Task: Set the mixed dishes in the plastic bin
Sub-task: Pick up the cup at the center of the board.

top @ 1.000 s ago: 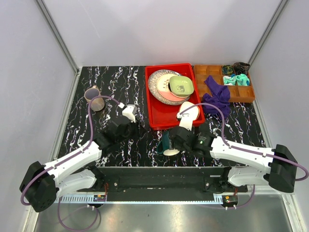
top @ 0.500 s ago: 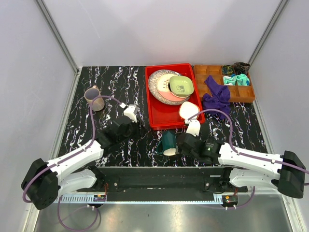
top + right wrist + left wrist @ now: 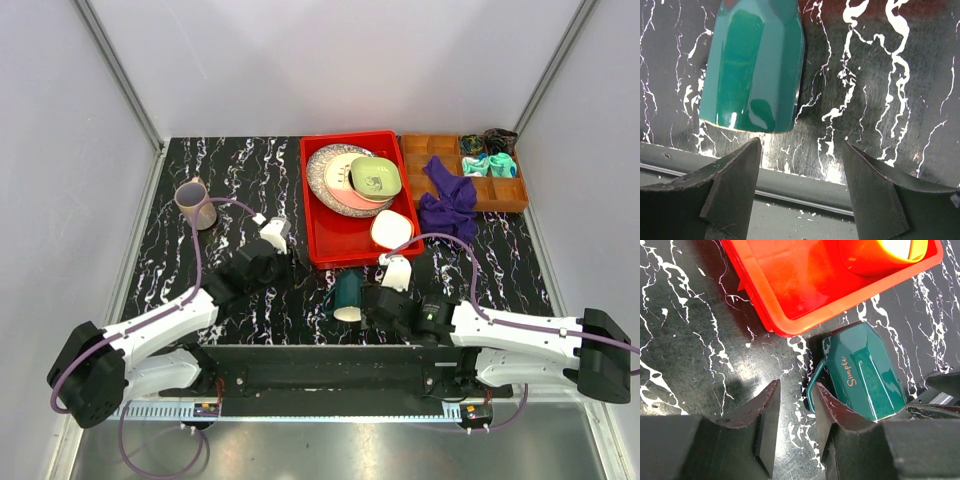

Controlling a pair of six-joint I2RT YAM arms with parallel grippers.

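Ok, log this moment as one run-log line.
left gripper open, empty | right gripper open, empty | dark green mug on its side on table, outside red bin | mauve cup on table

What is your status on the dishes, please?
Left pincer open, right pincer open, both empty. Dark green mug on its side beside red bin; mauve cup also out. Nothing blocking the mug.

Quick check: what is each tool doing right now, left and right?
Left tool: partly open, holding nothing.
Right tool: open wide, empty, dark green mug lying just ahead.
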